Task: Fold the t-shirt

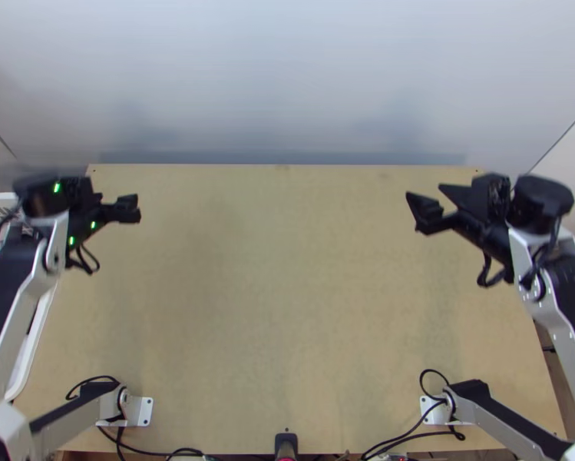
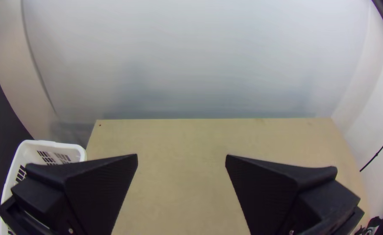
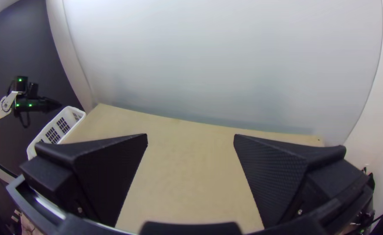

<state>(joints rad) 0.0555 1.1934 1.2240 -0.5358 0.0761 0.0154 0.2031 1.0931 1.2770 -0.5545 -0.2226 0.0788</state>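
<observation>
So on the far left there's a white basket [image 2: 76,152] sitting beside the counter [image 1: 287,292], and the left arm [image 1: 9,296] is crossing over part of it in the top view. I'm not able to make out the bottom of it, and one finger is blocking more of it in the left wrist view. Honestly I can't tell where the t-shirt is lying; my guess is the basket, but that's purely a hunch.

Next, the left claw [image 2: 181,155] is hovering above the far left part of the counter, fingers spread wide and gripping nothing. I'm reading that as keeping the middle free for laying the shirt out, and being ready to pinch fabric.

Over on the right, the right claw [image 3: 190,135] is hanging above the far right part, also released, probably waiting to take the other side of the cloth. The right arm [image 1: 567,307] is running off the picture's edge in the top view, so part of it is getting cut off.
</observation>
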